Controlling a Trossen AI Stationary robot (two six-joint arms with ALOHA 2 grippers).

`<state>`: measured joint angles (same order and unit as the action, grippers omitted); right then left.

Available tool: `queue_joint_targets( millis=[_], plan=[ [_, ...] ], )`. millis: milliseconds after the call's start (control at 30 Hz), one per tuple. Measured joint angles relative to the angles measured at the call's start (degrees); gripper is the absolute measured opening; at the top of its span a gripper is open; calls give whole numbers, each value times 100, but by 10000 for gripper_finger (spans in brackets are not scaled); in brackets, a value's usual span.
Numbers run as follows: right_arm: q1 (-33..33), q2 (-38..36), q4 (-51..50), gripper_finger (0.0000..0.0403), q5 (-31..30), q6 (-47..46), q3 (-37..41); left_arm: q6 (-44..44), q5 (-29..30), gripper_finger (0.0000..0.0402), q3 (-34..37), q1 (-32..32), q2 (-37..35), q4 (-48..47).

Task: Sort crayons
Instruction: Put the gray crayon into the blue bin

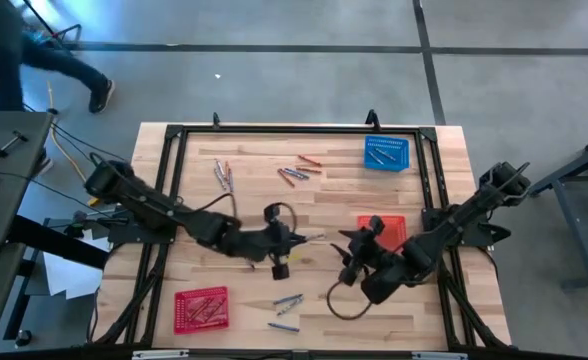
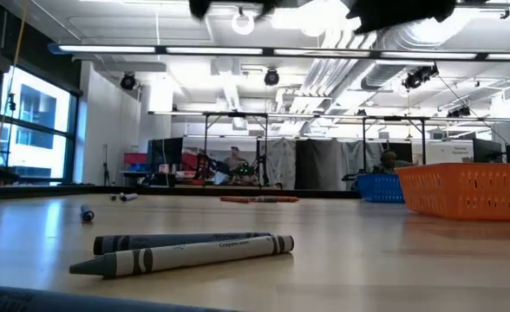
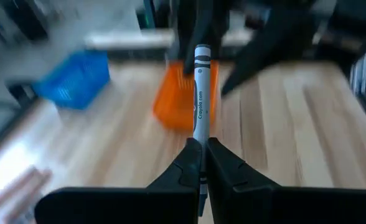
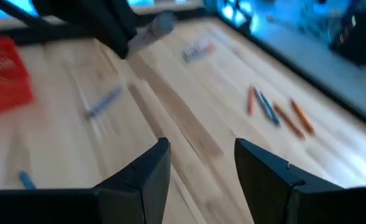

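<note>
My left gripper (image 1: 299,239) hangs over the table's middle, shut on a grey crayon (image 3: 200,93) that sticks out toward the table's right. My right gripper (image 1: 346,256) faces it from the right, open and with nothing between its fingers (image 4: 201,163). Loose crayons lie flat on the wood: a red and grey-blue group (image 1: 299,170) at the far middle, a few (image 1: 222,175) far left, and grey-blue ones (image 1: 286,303) near the front edge. Two grey crayons (image 2: 186,247) lie close in the low view. My left gripper pinches the grey crayon near its rear end (image 3: 200,144) between its two fingertips. The crayon runs along the fingers and sticks out forward past their tips. The fingers come from the table's left, slanting a little down. The crayon is lifted clear of the table.
A blue basket (image 1: 386,152) with crayons stands far right, a red basket (image 1: 201,308) with crayons near left, and an orange basket (image 1: 382,226) lies partly under my right arm. A black frame (image 1: 274,128) rims the table. A person (image 1: 14,60) is beyond the far left corner.
</note>
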<state>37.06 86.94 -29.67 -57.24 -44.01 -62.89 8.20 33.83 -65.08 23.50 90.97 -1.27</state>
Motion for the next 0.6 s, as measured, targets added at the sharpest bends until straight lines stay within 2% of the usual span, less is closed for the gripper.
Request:
queue_joint_targets(
  millis=[133,233,433,600],
  plan=[
    [79,0,1118,172,-453,1052,-2,-706,693,0,0,349,-23,837],
    [102,0,1970,172,-564,1933,-2,-896,905,0,-2,506,16,1163],
    [98,-2,3279,172,-156,3233,-2,-997,1335,0,-2,630,18,1197],
    [44,-2,3717,172,75,3635,-2,-996,1373,0,-2,625,18,1197]
  ],
)
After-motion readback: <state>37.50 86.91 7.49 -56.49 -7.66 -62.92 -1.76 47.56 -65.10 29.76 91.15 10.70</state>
